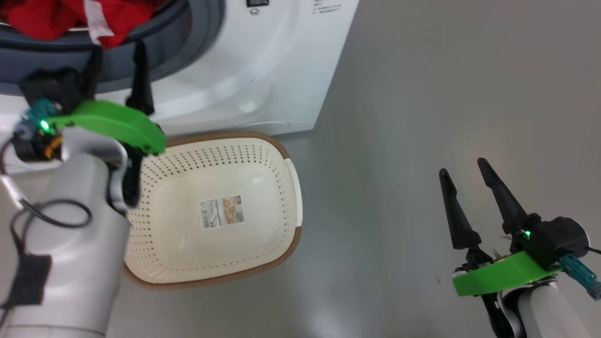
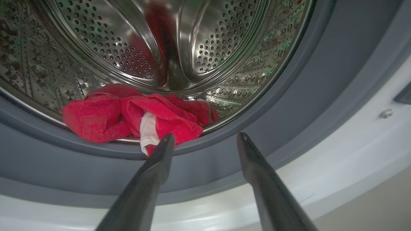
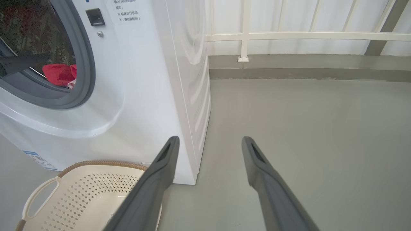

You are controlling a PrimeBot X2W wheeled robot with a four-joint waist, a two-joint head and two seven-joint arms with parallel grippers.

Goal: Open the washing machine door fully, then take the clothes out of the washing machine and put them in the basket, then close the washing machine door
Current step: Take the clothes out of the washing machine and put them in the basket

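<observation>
The white washing machine (image 1: 263,61) stands at the top left, its drum mouth uncovered; the washing machine door is out of view. Red clothes (image 1: 42,19) with a white label lie at the drum's front lip. My left gripper (image 1: 117,47) is open just in front of the grey ring, its fingers pointing into the drum. In the left wrist view the clothes (image 2: 128,115) sit just beyond my left gripper (image 2: 205,136), with one fingertip (image 2: 167,141) overlapping their edge. The cream basket (image 1: 220,136) sits empty on the floor below the machine. My right gripper (image 1: 462,166) hangs open over bare floor.
Grey floor stretches to the right of the machine and the basket (image 3: 102,163). In the right wrist view a white railing (image 3: 244,35) and a low kerb run along the back, past the washing machine (image 3: 144,80) and my right gripper (image 3: 208,139).
</observation>
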